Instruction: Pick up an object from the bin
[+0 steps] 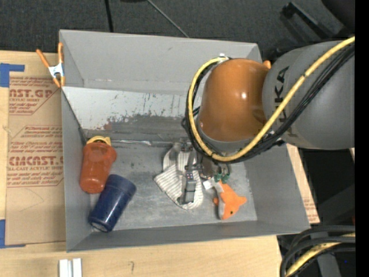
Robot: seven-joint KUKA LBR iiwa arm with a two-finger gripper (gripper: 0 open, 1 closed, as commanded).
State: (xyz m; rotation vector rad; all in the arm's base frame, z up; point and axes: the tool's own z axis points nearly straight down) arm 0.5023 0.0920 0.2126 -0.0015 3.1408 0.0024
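Observation:
My gripper [188,190] is down low in the bin's middle right, under the orange dome, its dark fingers pressed into a crumpled grey-and-white striped cloth [170,180]. The cloth bunches around the fingers. Just right of it lies a small orange fish-shaped toy [230,203] with a green and white bit [216,179] above it.
On the bin's left side an orange plastic bottle [95,165] lies on its side, and a dark blue cup [111,202] lies tipped beside it near the front left corner. The arm and its cables cover the bin's right part.

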